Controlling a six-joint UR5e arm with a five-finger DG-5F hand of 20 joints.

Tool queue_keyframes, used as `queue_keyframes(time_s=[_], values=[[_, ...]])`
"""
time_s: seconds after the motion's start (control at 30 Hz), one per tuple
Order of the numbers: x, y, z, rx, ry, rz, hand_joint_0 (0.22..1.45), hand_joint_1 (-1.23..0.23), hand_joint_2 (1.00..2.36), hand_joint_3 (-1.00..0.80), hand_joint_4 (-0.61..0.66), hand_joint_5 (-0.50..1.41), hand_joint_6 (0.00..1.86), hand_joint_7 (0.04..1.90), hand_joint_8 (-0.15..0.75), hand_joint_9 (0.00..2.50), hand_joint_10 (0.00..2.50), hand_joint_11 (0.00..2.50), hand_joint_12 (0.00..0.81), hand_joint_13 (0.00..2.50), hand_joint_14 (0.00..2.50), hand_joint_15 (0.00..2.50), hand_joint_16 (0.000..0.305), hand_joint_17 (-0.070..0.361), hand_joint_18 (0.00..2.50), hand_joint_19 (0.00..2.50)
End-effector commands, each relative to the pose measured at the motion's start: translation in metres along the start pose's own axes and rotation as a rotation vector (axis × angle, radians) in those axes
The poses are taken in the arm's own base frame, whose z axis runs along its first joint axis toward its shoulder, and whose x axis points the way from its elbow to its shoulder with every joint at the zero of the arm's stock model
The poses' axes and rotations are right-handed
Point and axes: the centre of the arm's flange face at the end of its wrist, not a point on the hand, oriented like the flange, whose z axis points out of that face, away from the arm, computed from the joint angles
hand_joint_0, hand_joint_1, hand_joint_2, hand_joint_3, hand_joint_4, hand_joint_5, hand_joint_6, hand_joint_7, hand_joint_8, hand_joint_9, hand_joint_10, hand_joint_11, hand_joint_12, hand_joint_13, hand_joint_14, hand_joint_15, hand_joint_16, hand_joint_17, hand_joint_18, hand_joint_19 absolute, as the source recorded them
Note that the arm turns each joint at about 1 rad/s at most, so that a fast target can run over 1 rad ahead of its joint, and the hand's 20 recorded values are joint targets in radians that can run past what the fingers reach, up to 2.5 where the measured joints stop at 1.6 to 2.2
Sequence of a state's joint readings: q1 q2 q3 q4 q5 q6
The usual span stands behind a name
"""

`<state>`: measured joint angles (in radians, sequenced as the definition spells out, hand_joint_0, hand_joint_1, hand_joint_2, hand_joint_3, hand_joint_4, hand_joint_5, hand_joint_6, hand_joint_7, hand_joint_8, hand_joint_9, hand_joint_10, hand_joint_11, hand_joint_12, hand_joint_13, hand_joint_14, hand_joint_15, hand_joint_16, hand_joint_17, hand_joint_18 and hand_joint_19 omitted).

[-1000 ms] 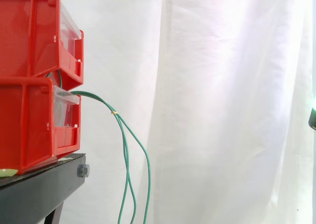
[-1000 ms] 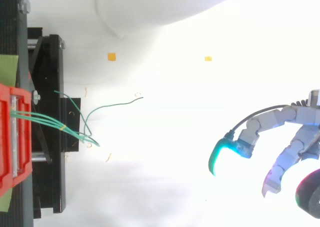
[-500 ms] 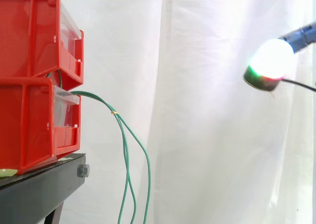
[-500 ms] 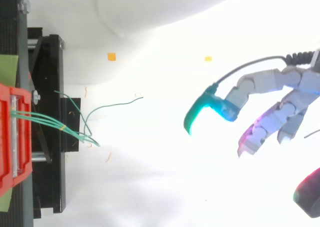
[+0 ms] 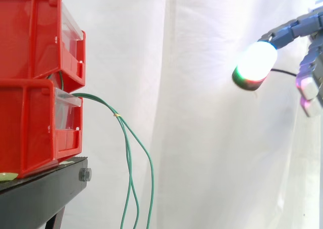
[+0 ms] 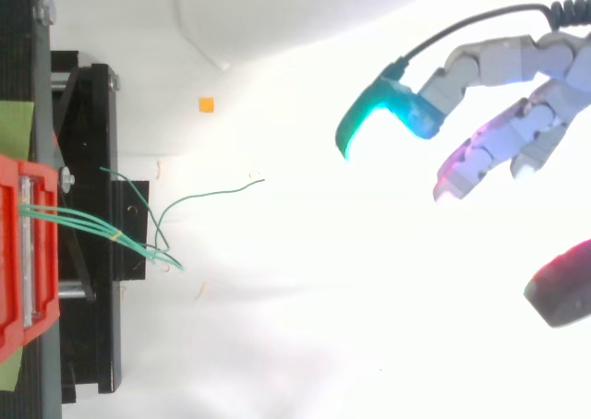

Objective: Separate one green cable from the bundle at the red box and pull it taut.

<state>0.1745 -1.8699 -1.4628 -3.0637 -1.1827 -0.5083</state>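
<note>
Two red bins (image 5: 35, 82) are stacked on a black stand (image 5: 45, 188) at the left. A bundle of green cables (image 5: 126, 138) comes out between the bins, is tied with a yellow band and hangs down past the stand. From above, the green cables (image 6: 138, 239) fan out from the red bin (image 6: 23, 253), one strand curling to the right. My hand (image 6: 499, 68) is far to the right of the cables, high in the air, fingers spread and holding nothing. Its glowing fingertip (image 5: 254, 63) points towards the bins.
A white curtain (image 5: 212, 138) hangs behind everything. Small orange marker (image 6: 206, 104) lies on the white floor. The space between the cables and my hand is open air.
My hand has come in from the right edge and moved left towards the cables, rising in the side view. The cables have not moved.
</note>
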Motion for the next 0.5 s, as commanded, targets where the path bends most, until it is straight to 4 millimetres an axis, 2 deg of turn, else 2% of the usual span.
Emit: queue_keyframes(time_s=[0.0, 0.03, 0.13, 0.37, 0.4, 0.47], values=[[0.001, -0.016, 0.018, 0.003, 0.004, 0.028, 0.37, -0.34, 1.00, -0.50, 0.14, -0.26, 0.50, 0.69, 0.382, 0.98, 0.01, 0.24, 0.454, 0.98, 0.01, 0.15, 0.079, 0.179, 1.33, 0.00], [0.008, -0.030, 0.035, 0.009, 0.035, 0.056, 0.37, -0.34, 1.00, -0.50, 0.14, -0.26, 0.50, 0.70, 0.384, 0.98, 0.01, 0.23, 0.453, 0.97, 0.01, 0.15, 0.079, 0.177, 1.32, 0.00], [0.016, -0.040, 0.052, 0.005, 0.090, 0.113, 0.37, -0.34, 1.00, -0.50, 0.14, -0.25, 0.50, 0.70, 0.382, 0.97, 0.01, 0.22, 0.452, 0.96, 0.01, 0.15, 0.077, 0.172, 1.27, 0.00], [0.006, -0.038, 0.062, -0.032, 0.047, 0.102, 0.37, -0.34, 1.00, -0.50, 0.14, -0.25, 0.50, 0.69, 0.376, 0.96, 0.01, 0.22, 0.451, 0.95, 0.01, 0.15, 0.076, 0.170, 1.23, 0.00], [0.005, -0.040, 0.065, -0.038, 0.039, 0.090, 0.37, -0.34, 1.00, -0.50, 0.14, -0.25, 0.50, 0.70, 0.381, 0.96, 0.01, 0.24, 0.450, 0.94, 0.01, 0.15, 0.075, 0.169, 1.22, 0.00], [0.016, -0.055, 0.082, -0.046, 0.024, 0.097, 0.37, -0.34, 1.00, -0.50, 0.14, -0.25, 0.50, 0.70, 0.381, 0.96, 0.01, 0.23, 0.451, 0.94, 0.01, 0.16, 0.075, 0.168, 1.21, 0.00]])
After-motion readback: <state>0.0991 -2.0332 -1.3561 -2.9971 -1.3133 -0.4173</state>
